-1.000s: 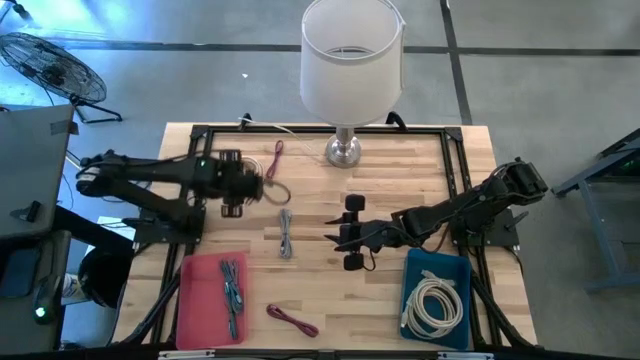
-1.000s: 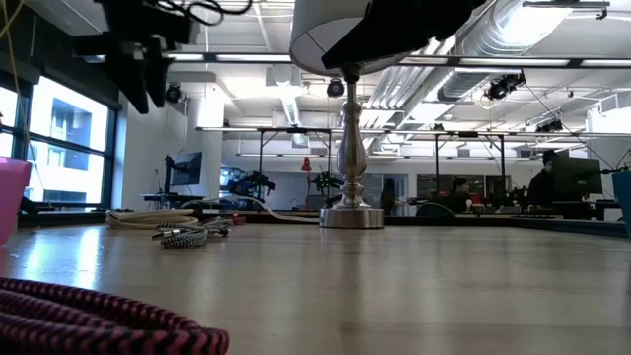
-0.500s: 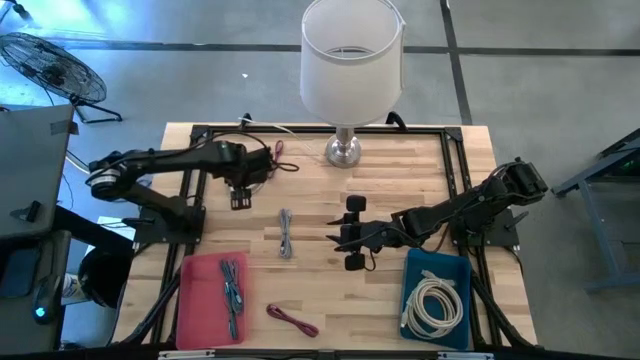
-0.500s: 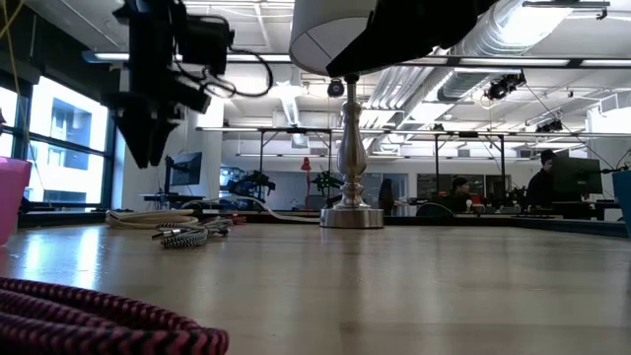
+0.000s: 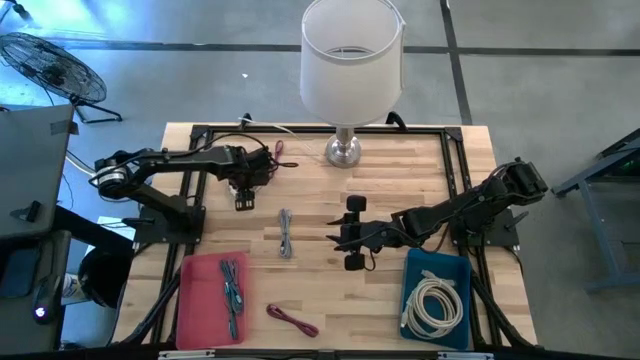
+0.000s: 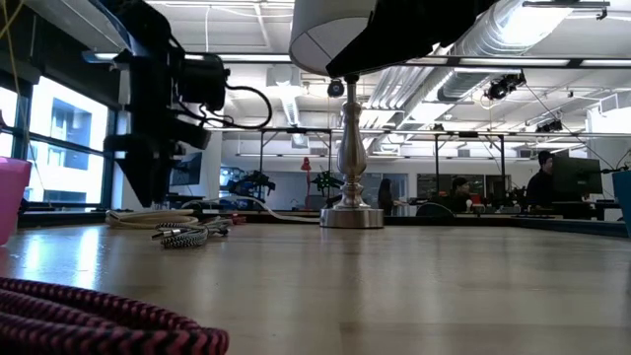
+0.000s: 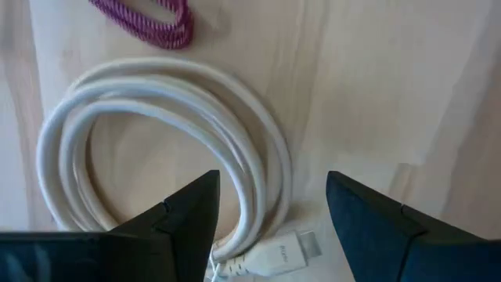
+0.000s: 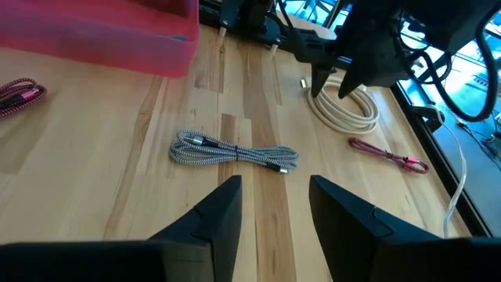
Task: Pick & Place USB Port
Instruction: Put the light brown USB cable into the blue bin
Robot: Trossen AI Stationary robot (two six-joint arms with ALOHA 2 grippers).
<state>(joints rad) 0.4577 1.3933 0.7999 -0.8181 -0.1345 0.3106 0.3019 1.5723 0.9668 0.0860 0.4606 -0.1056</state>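
- White cable (image 7: 168,157) coiled on table (image 5: 400,170), flat, near lamp base (image 5: 343,151) on left-arm side; USB plug (image 7: 286,252) at coil's end, seen in L wrist view betw. the two dark fingers (image 7: 188,215).
- Change vs earlier: L gripper (image 5: 243,197) was farther from lamp base & higher 1 s ago; since then arm swung toward lamp base and came down. Now it hangs right over the coil, tips pointing down at it. R arm, cables, bins same as before.
- L gripper fingers spread wide, nothing pinched; coil's near edge + plug lie in the gap. Contact w/ cable: can't tell.
- Low view: L gripper (image 6: 148,182) tips just above the coil (image 6: 148,217), which lies left of lamp base (image 6: 351,215).
- Magenta cable (image 7: 153,19) just beyond the white coil, closer to lamp base; in high view (image 5: 278,155) it sits just beside lamp base.
- Grey braided cable (image 5: 286,233) lies in front of lamp base, mid-table, apart from coil.
- R gripper (image 5: 350,232) hovers mid-table, in front of lamp base, beside grey cable; fingers parted, holding nothing.
- Pink bin (image 5: 190,300) far front-left of lamp base, grey cable in it (image 5: 232,290); blue bin (image 5: 458,268) front-right, w/ white coil inside (image 5: 433,303).
- 2nd magenta cable (image 5: 291,318) at front edge betw. the bins.
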